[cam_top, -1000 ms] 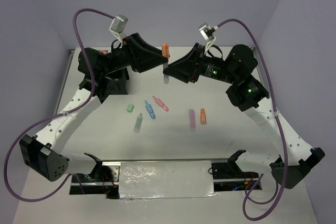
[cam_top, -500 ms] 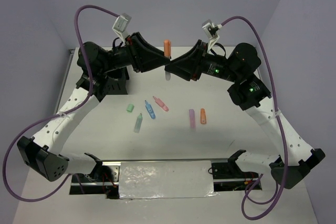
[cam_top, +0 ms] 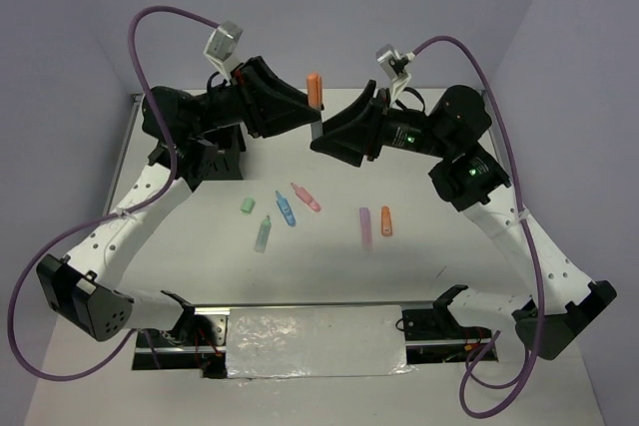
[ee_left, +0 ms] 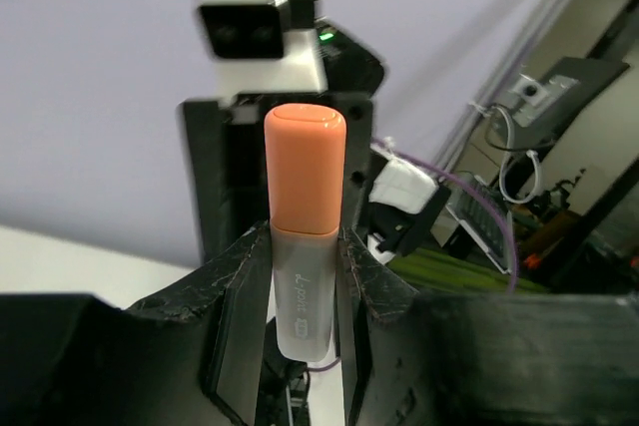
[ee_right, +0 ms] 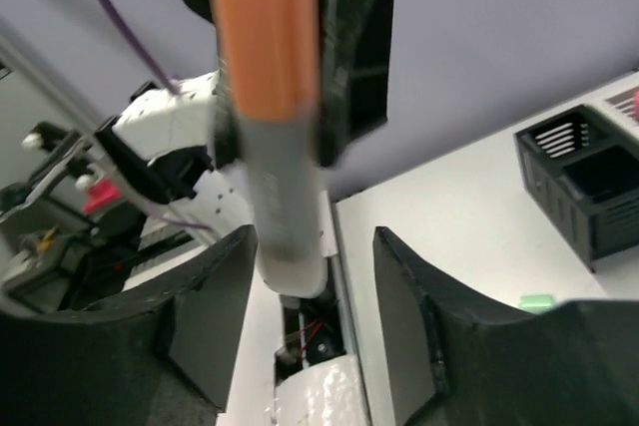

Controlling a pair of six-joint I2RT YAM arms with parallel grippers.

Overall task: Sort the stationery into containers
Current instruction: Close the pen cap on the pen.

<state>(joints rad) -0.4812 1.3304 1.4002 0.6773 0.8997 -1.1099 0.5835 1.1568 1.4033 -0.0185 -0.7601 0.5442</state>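
Note:
My left gripper [cam_top: 308, 115] is shut on an orange-capped marker [cam_top: 314, 89] with a pale grey barrel. It holds the marker upright, high over the far middle of the table. In the left wrist view the fingers [ee_left: 240, 296] clamp the barrel [ee_left: 303, 286] under the cap. My right gripper [cam_top: 321, 135] is open and faces the left one. In the right wrist view the marker's [ee_right: 268, 97] lower end hangs between its open jaws, close to the left finger [ee_right: 215, 296]. The black organizer [cam_top: 215, 155] is mostly hidden behind the left arm; a corner shows in the right wrist view [ee_right: 589, 182].
On the table lie a mint stub [cam_top: 247, 205], a mint marker [cam_top: 264, 233], a blue marker [cam_top: 286, 209], a pink marker [cam_top: 306, 197], a purple marker [cam_top: 364, 225] and an orange marker [cam_top: 386, 220]. Purple cables loop above both arms.
The left gripper has lifted the orange-capped marker slightly and shifted left a little. The right gripper has stayed close against it at the marker's lower end.

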